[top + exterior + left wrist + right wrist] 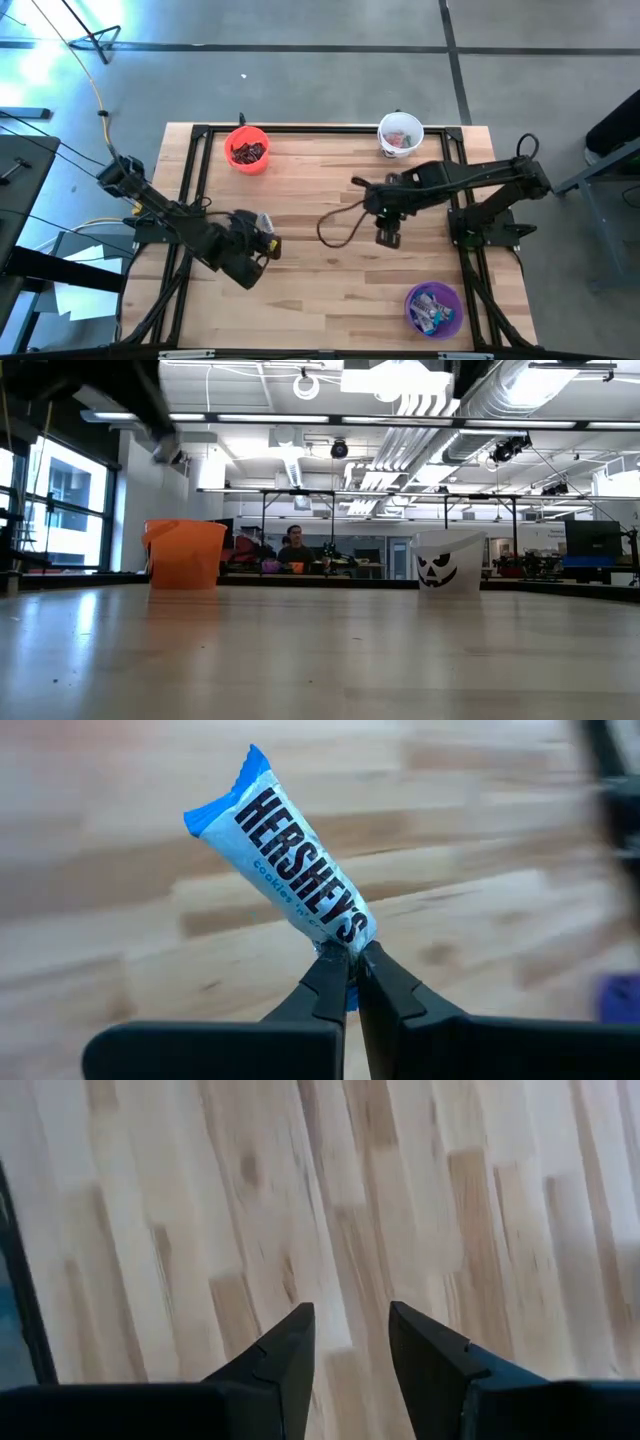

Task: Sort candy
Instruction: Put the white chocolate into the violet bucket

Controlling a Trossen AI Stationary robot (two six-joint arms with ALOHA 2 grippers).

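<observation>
My left gripper [350,975] is shut on a blue-and-white wrapped candy bar [290,855], lifted above the wooden table; in the high view this gripper [265,240] is over the table's left half. My right gripper [350,1345] stands open above bare wood near the table's middle [388,237], with nothing between its fingers. An orange cup [247,149] holds dark candy at the far left, a white cup [401,134] holds pinkish pieces at the far right, and a purple cup [433,309] holds blue-and-white candy at the near right. My left gripper pinches one crimped end of the candy bar's wrapper [338,942] between its two fingertips. The bar sticks out past the fingers, slanting away from them, with its other end free. It is clear of the table.
In the low view the orange cup [185,554] and the white cup with a black face [448,561] stand at the far edge; a person sits in the room beyond. A black cable [338,226] loops over the table's middle. A black frame [200,133] borders the table.
</observation>
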